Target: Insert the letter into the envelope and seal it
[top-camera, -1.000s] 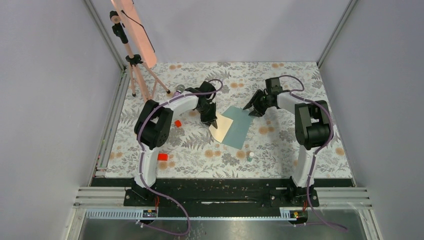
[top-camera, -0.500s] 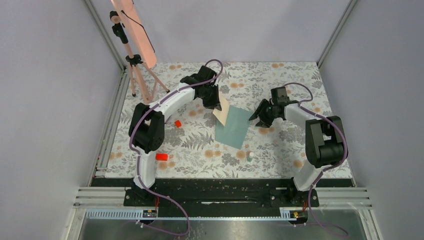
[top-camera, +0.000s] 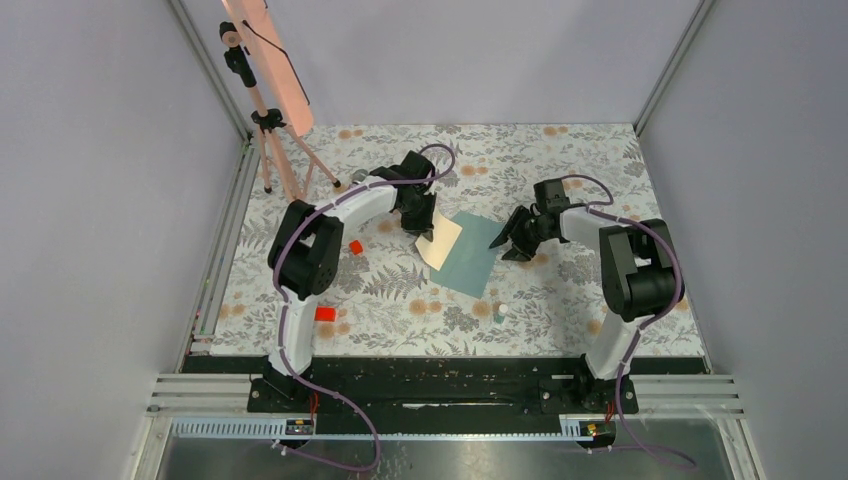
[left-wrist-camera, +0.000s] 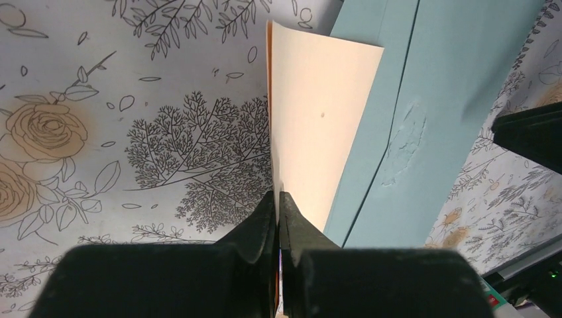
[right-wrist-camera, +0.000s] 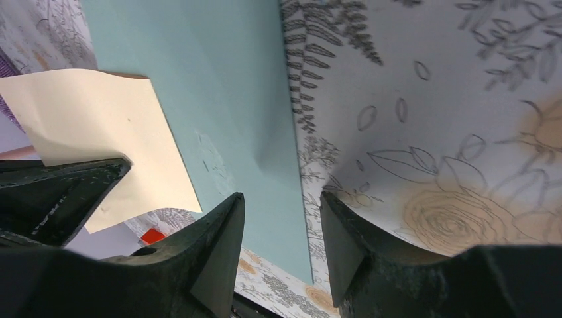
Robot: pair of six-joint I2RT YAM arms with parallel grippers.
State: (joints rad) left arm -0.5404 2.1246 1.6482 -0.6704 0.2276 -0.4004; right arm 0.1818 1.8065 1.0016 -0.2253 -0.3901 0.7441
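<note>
Left wrist view: the left gripper (left-wrist-camera: 277, 199) is pinched tight on the near edge of the letter (left-wrist-camera: 318, 126). The sheet slants over the left part of the envelope (left-wrist-camera: 411, 99), outside it. The right gripper (right-wrist-camera: 281, 202), jaws parted and holding nothing, hangs at the envelope's right edge above the floral table (top-camera: 560, 290).

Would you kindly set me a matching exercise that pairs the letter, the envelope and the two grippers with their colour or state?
Column one:
1. letter
2. envelope
3. left gripper
4. right gripper

Column two:
A. open, over the envelope's edge
B. teal, lying flat on the table
C. shut on the letter
D. pale tan, held by one edge

Pairs: 1-D, 2-B, 3-C, 4-A.
</note>
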